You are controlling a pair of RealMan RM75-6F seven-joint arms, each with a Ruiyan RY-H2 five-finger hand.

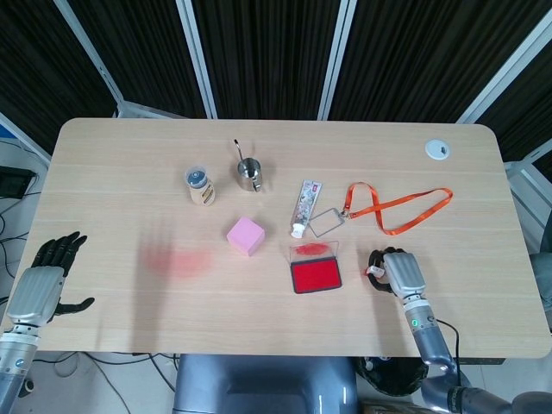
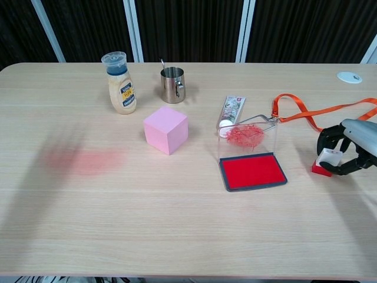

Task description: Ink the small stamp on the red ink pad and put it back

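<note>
Stamp (image 2: 323,163) pinched in your right hand (image 2: 349,152) right of the ink pad; left hand (image 1: 40,280) spread, idle. Loose pinch risks dropping it short of red ink pad (image 2: 253,171).

A: Where does the head view sit?
B: High above the table (image 1: 112,155), looking steeply down, far edge at 12 o'clock.
A: The chest view?
B: Lower, nearer, facing 12 o'clock. Both share the red ink pad (image 1: 315,276) (image 2: 253,171).

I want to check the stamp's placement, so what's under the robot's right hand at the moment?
The right hand curls over the small stamp, which appears to rest on the table, right of the red ink pad. Its inking face is hidden.
</note>
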